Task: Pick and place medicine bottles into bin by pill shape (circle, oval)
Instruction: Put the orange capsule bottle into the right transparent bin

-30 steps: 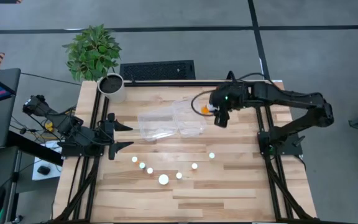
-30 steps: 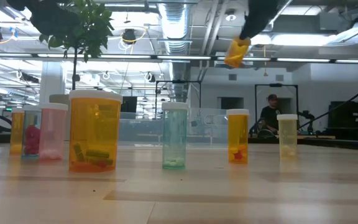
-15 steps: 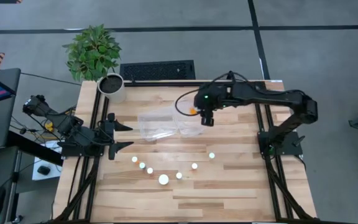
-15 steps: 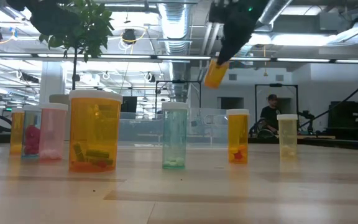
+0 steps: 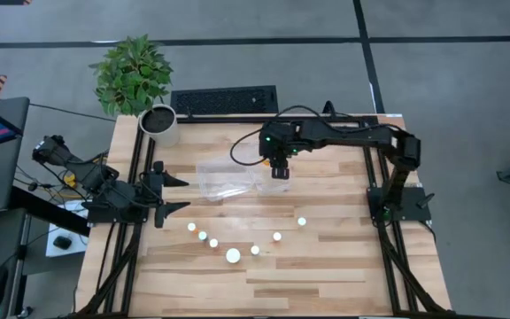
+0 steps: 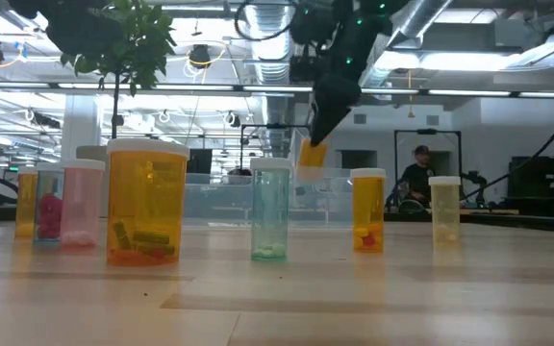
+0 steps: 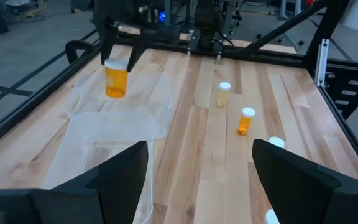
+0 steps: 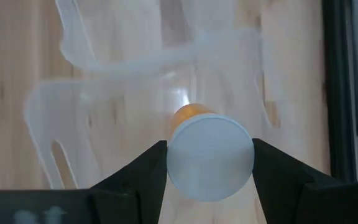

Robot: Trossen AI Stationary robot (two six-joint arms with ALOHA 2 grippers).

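Swung leftward, the right gripper now hangs over the bin, fingers clamping an orange pill bottle by its cap.

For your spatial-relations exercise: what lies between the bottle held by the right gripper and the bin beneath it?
Nothing: in the left wrist view the bottle hangs in the right gripper above the bin, only air between.

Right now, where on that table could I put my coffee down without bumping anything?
The wooden table is bare along its near edge, below the curved row of bottles, and at the right side. It is crowded around the clear tray, where the right tool holds a bottle.
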